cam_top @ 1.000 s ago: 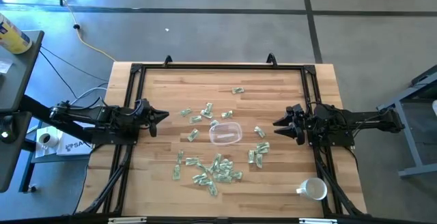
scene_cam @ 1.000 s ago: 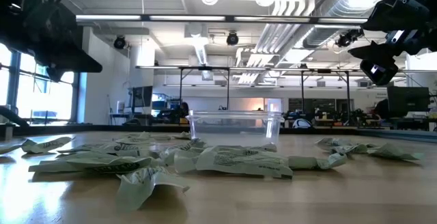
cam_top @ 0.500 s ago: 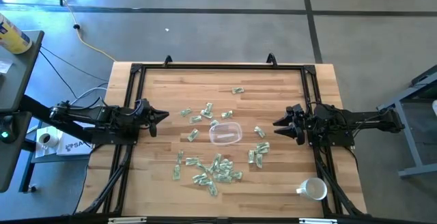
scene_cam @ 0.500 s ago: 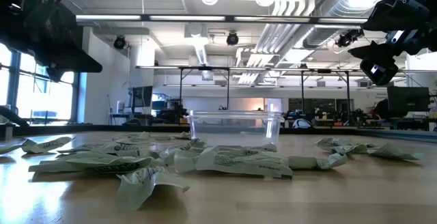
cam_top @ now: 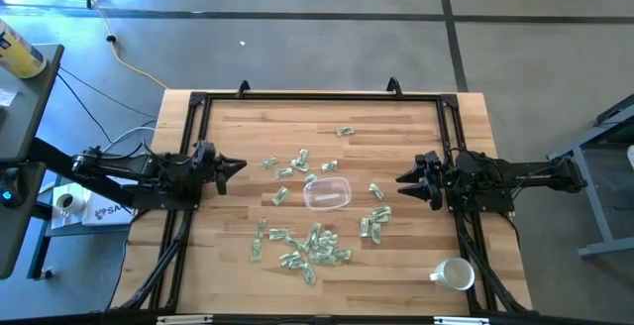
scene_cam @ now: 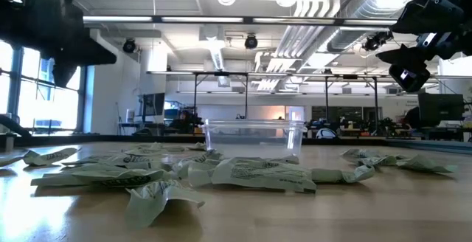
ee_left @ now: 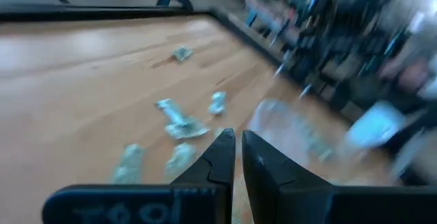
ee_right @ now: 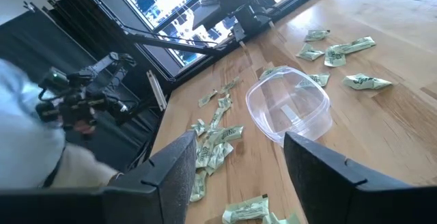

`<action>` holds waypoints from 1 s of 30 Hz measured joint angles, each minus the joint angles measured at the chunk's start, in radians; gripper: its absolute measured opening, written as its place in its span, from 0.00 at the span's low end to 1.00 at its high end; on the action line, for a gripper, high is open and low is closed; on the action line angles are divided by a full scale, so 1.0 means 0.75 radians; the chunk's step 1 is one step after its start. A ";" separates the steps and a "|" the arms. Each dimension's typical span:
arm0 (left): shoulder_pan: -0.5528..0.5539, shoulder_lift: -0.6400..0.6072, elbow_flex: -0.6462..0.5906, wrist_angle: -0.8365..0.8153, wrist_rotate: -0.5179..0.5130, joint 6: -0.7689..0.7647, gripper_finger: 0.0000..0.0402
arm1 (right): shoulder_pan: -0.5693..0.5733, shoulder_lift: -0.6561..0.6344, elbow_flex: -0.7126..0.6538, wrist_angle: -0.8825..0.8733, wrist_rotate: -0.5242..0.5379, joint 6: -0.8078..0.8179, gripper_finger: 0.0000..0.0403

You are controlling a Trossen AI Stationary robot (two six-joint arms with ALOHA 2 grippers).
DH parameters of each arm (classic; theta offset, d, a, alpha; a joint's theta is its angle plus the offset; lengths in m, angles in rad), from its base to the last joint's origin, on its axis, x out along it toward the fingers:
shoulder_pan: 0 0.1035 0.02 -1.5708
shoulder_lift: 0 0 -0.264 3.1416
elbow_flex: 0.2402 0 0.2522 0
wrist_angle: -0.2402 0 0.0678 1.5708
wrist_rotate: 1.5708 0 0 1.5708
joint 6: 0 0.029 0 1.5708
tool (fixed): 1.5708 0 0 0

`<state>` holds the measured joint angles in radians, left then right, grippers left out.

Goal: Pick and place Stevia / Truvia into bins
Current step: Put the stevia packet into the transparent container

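Many pale green and white Stevia sachets [cam_top: 309,244] lie flat and scattered over the middle of the wooden table, with the densest heap toward the near edge. Among them stands the clear rectangular bin [cam_top: 327,194], resting on its base; it also shows in the right wrist view [ee_right: 290,101] and the low view [scene_cam: 251,135]. My left gripper [cam_top: 241,166] hovers shut at the table's left side, well short of the sachets [ee_left: 177,118]. My right gripper [cam_top: 401,179] hovers open at the right side, pointing toward the bin, with nothing between its fingers [ee_right: 177,162].
A white mug [cam_top: 456,273] stands at the near right corner. A black frame [cam_top: 317,97] runs along the table's edges. Bare wood lies between each gripper and the sachets, and along the far side except for one lone sachet [cam_top: 345,131].
My left gripper has rolled about its own pointing line and tipped a little, staying in place above the table's left side. Sachets and bin lie as before.
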<state>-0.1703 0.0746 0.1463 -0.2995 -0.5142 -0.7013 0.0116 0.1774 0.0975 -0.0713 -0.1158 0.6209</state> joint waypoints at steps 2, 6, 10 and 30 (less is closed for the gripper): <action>0.000 0.005 0.001 0.054 -0.059 -0.100 0.16 | 0.000 0.000 0.000 0.000 0.004 -0.022 0.53; 0.000 0.009 0.001 0.185 -0.086 -0.238 0.16 | -0.001 0.000 0.000 0.000 0.087 -0.436 0.54; 0.000 0.009 0.002 0.341 -0.082 -0.329 0.16 | -0.001 0.000 0.000 0.000 0.224 -0.655 0.54; 0.000 0.030 0.004 0.700 -0.068 -0.397 0.16 | -0.001 0.000 0.001 0.300 0.736 0.137 0.52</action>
<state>-0.1703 0.0971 0.1493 0.2256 -0.5652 -0.9989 0.0109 0.1776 0.0978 0.1539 0.4362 0.7238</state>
